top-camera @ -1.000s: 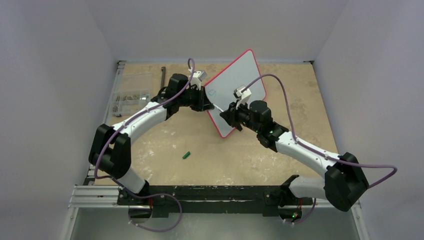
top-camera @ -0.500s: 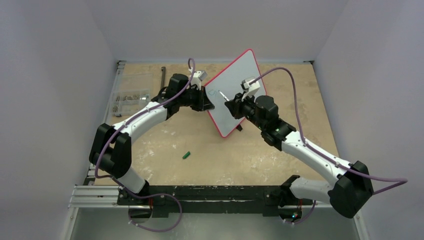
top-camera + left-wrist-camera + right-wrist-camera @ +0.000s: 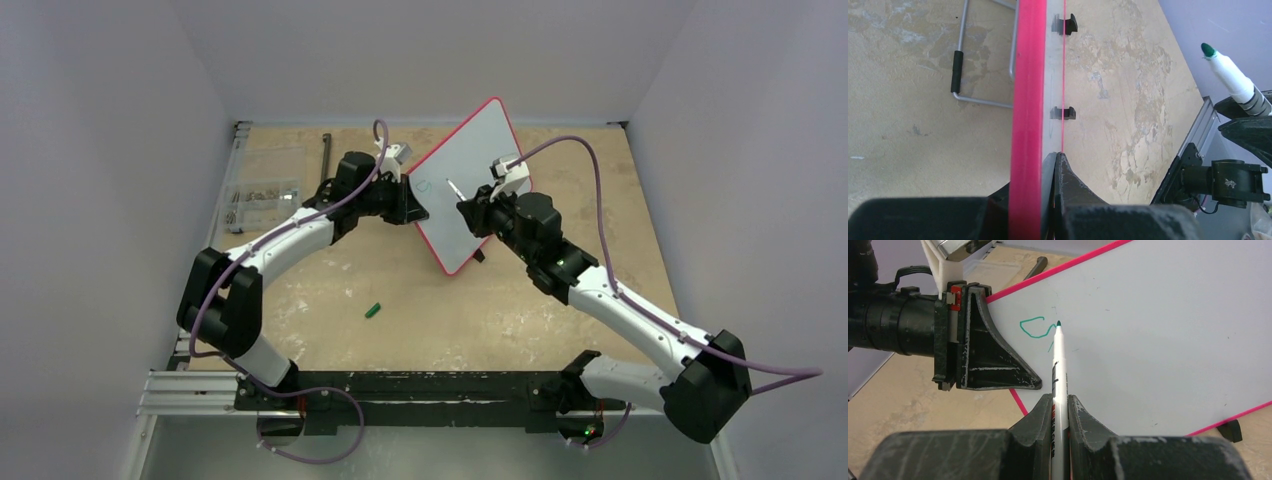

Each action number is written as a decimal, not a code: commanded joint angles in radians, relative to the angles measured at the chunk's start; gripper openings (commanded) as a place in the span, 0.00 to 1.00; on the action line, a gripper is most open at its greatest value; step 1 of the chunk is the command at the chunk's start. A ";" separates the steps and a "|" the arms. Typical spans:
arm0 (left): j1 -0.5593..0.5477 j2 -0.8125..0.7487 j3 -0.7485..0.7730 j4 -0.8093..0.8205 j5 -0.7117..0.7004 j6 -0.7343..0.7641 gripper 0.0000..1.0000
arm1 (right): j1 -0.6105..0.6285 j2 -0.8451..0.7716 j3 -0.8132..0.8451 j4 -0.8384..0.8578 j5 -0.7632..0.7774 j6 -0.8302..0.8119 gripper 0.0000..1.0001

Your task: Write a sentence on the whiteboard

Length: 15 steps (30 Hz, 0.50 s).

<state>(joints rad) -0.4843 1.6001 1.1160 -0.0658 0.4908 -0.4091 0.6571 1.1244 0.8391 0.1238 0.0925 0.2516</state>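
Since the earlier frame the right arm had swung up and farther over the table, carrying the right gripper [image 3: 470, 212] from the near-left edge of the whiteboard [image 3: 480, 160] toward its middle. The left arm and the board had not shifted.

From above, the whiteboard stood tilted at the middle of the table [image 3: 600, 200], with the left gripper [image 3: 412, 205] clamped on its left edge. A small green cap [image 3: 373, 310] lay nearer, well apart.

The left wrist view looked along the red rim. Its jaws were pressed onto that rim from both sides, the black feet [image 3: 1064, 24] stuck out beyond, and a wire stand [image 3: 960, 75] lay behind the board. Here the marker's green tip stood clear of the board's face.

The right wrist view showed its jaws pinching the marker [image 3: 1058, 370] upright, the tip close to the only writing so far — a green first letter and a short stroke of the sentence [image 3: 1035, 329].

The board was held by one edge alone, so I judged that a firm press could pivot it in that pinch and leave a broken or skewed stroke. The marker might also slide back between the jaws, or land over the letter already drawn.
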 commanded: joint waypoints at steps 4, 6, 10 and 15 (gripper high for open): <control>-0.010 0.062 -0.083 -0.158 -0.155 0.114 0.01 | 0.004 -0.024 0.040 0.012 0.034 0.022 0.00; -0.010 0.068 -0.082 -0.167 -0.159 0.119 0.02 | 0.003 -0.021 0.042 0.010 0.033 0.023 0.00; -0.004 0.069 -0.078 -0.184 -0.163 0.119 0.09 | 0.003 -0.013 0.049 0.008 0.029 0.026 0.00; 0.000 0.070 -0.086 -0.183 -0.165 0.125 0.22 | 0.003 0.001 0.061 0.008 0.024 0.031 0.00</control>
<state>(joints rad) -0.4763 1.6032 1.0954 -0.0528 0.4404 -0.4187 0.6571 1.1210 0.8398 0.1192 0.1104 0.2695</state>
